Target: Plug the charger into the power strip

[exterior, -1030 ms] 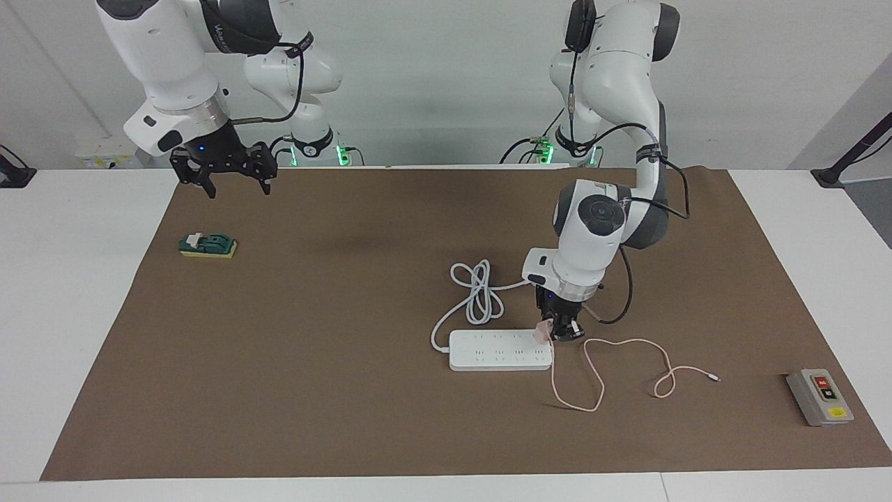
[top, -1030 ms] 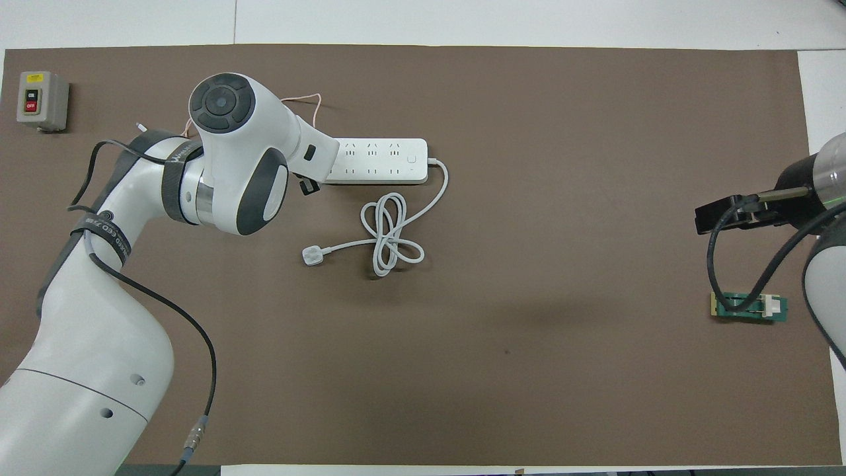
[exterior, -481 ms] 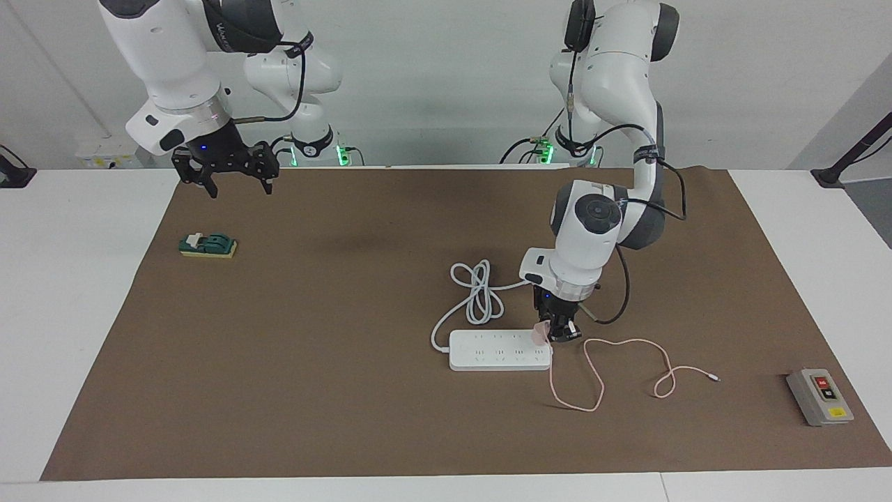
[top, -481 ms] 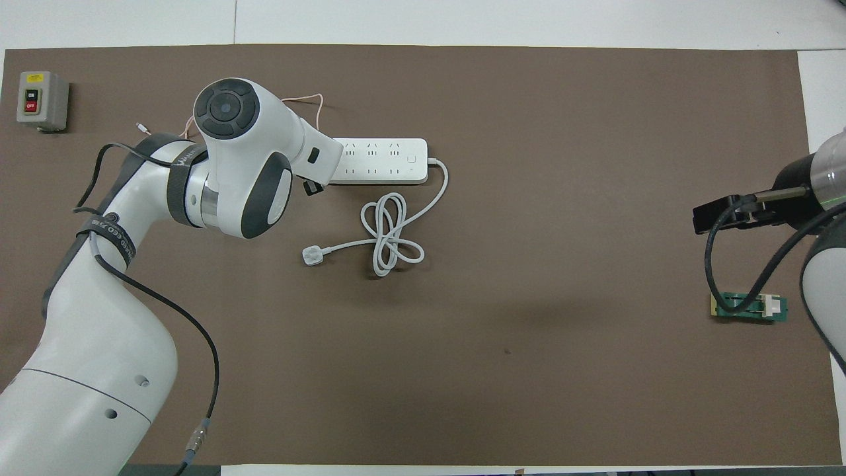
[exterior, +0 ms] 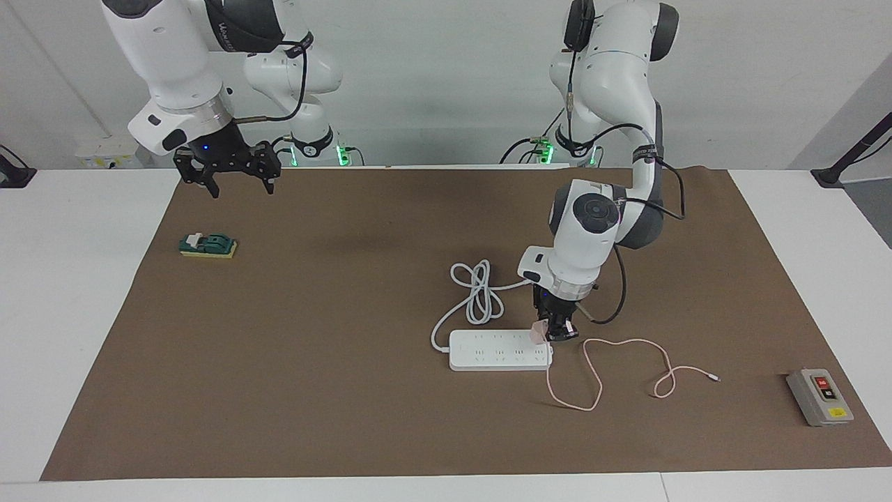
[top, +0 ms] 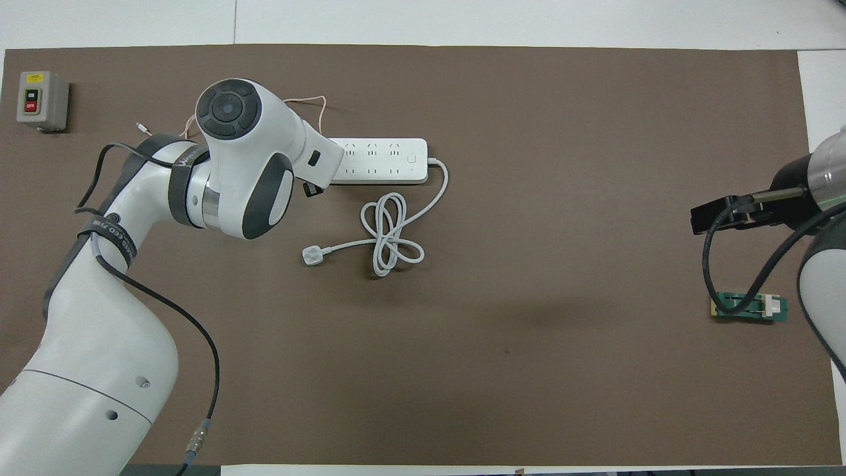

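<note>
Pink charger (exterior: 539, 332) sits pinched in my left gripper (exterior: 555, 333) over the power strip (exterior: 499, 350) end nearest the left arm. Not yet seated, I judge; pressing in remains. My right gripper (exterior: 239, 183) waits, spread.

Plain pale wall (exterior: 432, 77) at the robots' end, evenly lit. White tabletop (exterior: 77, 279), mostly covered by a brown mat (exterior: 313, 390) with faint soft shadows. Black clamp bases (exterior: 829, 178) at both corners of the tabletop by the wall. Grey floor (exterior: 874, 202) just visible past the tabletop's edge.
</note>
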You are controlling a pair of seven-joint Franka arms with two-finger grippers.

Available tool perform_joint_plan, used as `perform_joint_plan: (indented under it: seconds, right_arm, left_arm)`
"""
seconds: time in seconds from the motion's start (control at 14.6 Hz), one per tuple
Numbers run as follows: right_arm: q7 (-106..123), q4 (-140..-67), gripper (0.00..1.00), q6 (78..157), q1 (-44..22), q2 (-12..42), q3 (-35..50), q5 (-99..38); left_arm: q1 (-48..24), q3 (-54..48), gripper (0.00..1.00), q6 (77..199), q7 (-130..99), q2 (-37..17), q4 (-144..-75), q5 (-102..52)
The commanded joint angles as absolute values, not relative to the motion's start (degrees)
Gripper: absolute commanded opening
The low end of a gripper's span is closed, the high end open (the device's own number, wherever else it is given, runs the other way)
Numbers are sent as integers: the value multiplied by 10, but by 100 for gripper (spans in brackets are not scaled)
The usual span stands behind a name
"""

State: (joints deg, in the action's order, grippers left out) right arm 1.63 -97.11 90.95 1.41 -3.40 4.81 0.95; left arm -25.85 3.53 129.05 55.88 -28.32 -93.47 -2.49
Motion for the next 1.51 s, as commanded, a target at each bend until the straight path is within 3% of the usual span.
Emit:
perform_joint_plan:
  seconds: [0.0, 1.44]
  right_arm:
    - [7, -972, 100, 900, 14, -43, 54, -1]
    - [8, -974, 100, 895, 14, -44, 54, -1]
  left_arm:
    - [-263, 38, 0, 1287, 566, -263, -967, -14]
    - [-262, 40, 0, 1308, 560, -261, -981, -15]
